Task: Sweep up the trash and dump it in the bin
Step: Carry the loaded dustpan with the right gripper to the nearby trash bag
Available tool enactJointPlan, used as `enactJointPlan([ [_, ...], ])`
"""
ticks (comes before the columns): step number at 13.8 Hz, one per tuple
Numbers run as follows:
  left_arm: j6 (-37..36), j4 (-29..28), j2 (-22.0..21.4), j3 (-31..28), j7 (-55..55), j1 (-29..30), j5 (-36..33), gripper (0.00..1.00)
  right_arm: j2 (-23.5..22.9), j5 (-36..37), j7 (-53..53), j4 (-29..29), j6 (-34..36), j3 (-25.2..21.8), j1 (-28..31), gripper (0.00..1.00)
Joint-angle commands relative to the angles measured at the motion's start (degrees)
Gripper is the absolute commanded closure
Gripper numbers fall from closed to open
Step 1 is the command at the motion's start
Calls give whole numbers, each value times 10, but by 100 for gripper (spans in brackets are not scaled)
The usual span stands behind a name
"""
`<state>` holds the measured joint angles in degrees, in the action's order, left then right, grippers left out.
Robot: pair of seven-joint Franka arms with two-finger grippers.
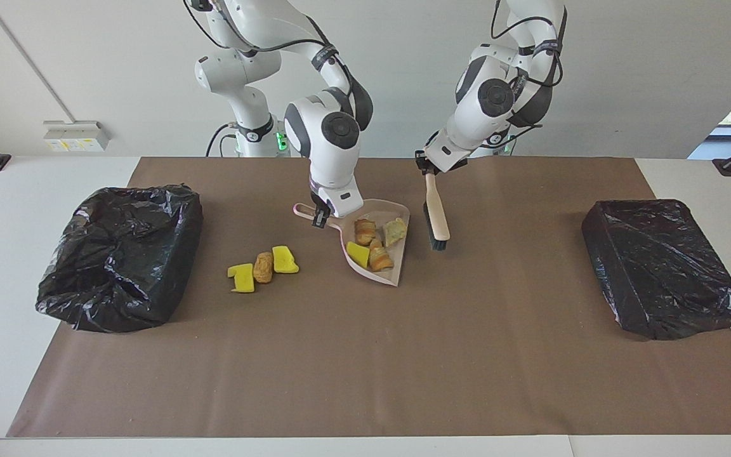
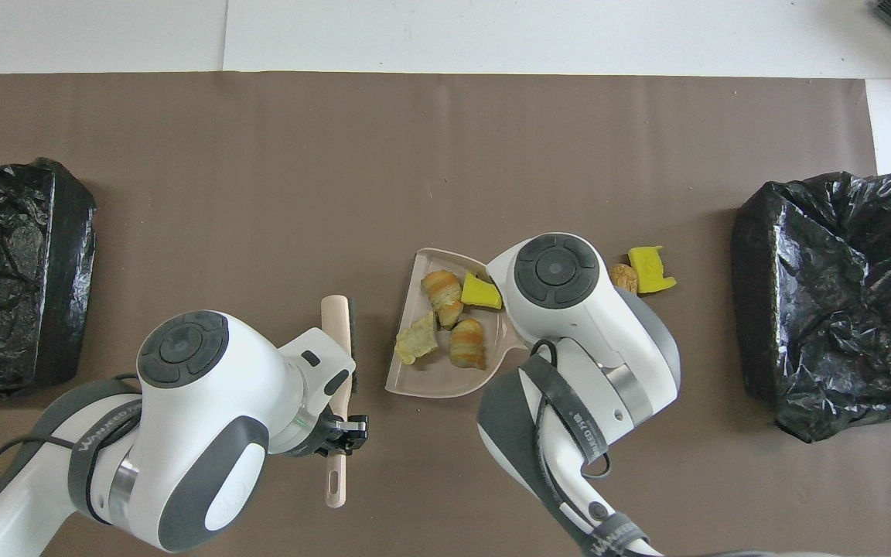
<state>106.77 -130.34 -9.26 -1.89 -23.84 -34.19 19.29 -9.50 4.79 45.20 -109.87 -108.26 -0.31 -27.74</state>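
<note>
My right gripper point(image 1: 321, 216) is shut on the handle of the pale pink dustpan point(image 1: 398, 209), which sits mid-table with its mouth toward the brush. In the pan lie croissant pieces point(image 1: 379, 257) and a yellow sponge chunk point(image 1: 358, 254); they also show in the overhead view point(image 2: 445, 298). More trash point(image 1: 263, 266), two yellow sponge chunks and a croissant piece, lies on the mat between the dustpan and the open bin point(image 1: 118, 254). My left gripper point(image 1: 428, 166) is shut on the handle of the wooden brush point(image 1: 436, 216), bristles down beside the pan's mouth.
The open black-bagged bin point(image 2: 840, 302) stands at the right arm's end of the table. A second black-bagged box point(image 1: 657, 266) stands at the left arm's end. A brown mat point(image 1: 365, 368) covers the table.
</note>
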Motion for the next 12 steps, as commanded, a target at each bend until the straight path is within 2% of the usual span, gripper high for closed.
enactJointPlan([
  [1, -10, -20, -23, 4, -4, -3, -1, 100, 53, 7, 39, 13, 37, 2, 55, 100],
  [4, -24, -20, -27, 8, -21, -5, -2, 100, 79, 50, 56, 39, 49, 1, 119, 100],
  [6, -25, -21, -27, 8, -21, -5, -2, 100, 88, 50, 74, 53, 51, 0, 174, 100],
  [12, -28, -20, -35, 37, -70, -21, -2, 100, 91, 54, 303, 67, 39, -2, 367, 100],
])
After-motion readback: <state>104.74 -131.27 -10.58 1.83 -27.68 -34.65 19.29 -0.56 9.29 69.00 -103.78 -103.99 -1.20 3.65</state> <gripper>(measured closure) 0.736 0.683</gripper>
